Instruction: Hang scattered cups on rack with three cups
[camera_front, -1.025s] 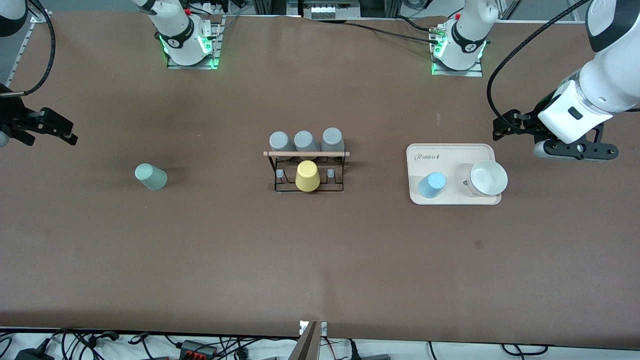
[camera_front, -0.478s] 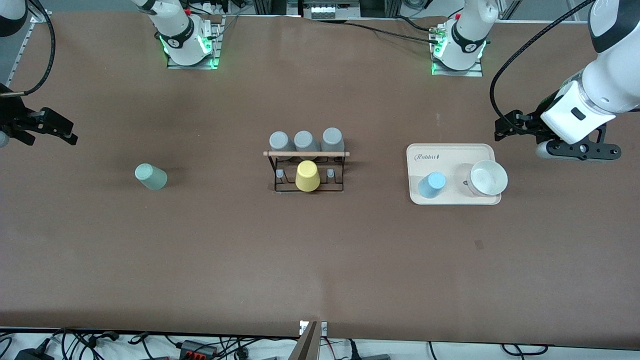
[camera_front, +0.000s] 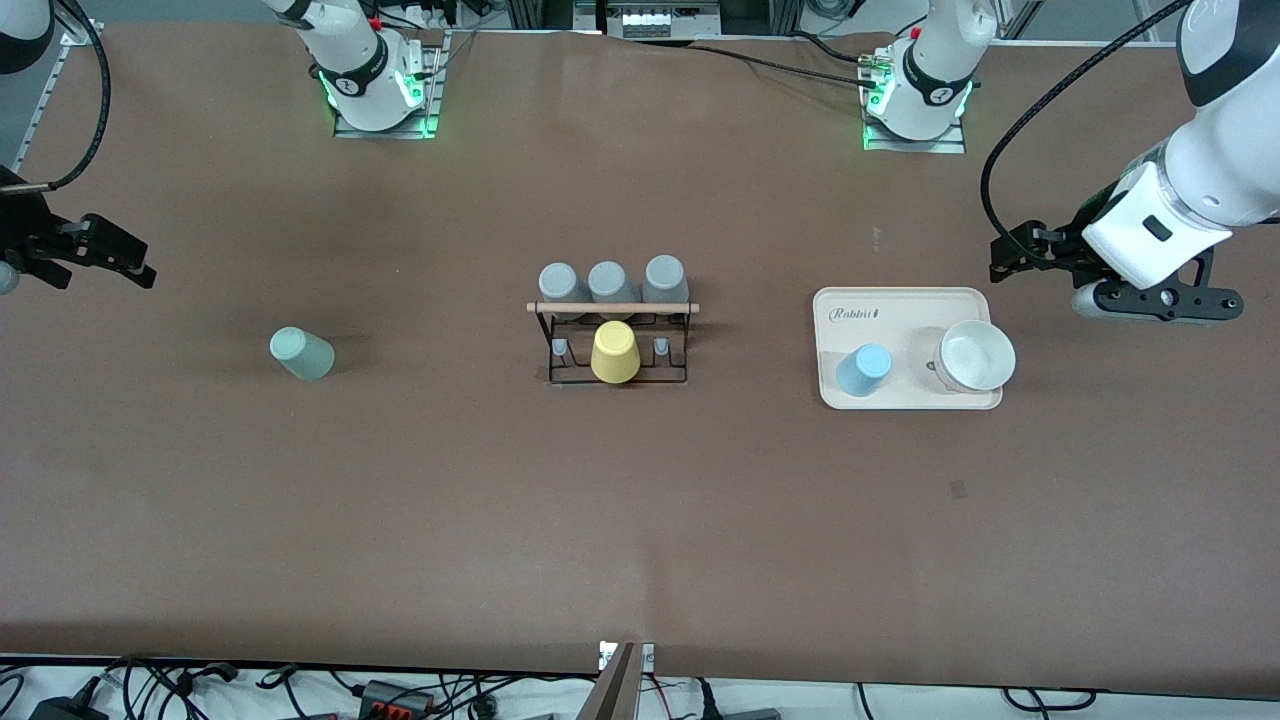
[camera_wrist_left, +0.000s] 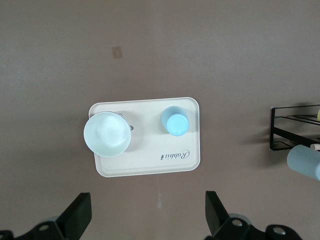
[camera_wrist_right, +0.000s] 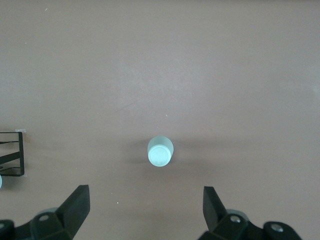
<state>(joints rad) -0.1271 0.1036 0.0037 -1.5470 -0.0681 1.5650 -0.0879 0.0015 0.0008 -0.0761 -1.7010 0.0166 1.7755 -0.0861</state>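
Only the front view shows the whole yellow cup on the rack.

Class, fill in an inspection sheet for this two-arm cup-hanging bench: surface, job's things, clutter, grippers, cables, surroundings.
Surface: brown table, one small dark mark toward the left arm's end.
Job's things: pale mint green plastic cup upside down on the table; light blue plastic cup upside down on the cream tray; black wire rack with wooden rod holding three grey cups and a yellow cup.
Clutter: white bowl on the tray.
Grippers: left gripper open, above table beside tray; right gripper open, above table near mint cup.
Cables: black leads along the table edges.
Surroundings: arm bases lit green.
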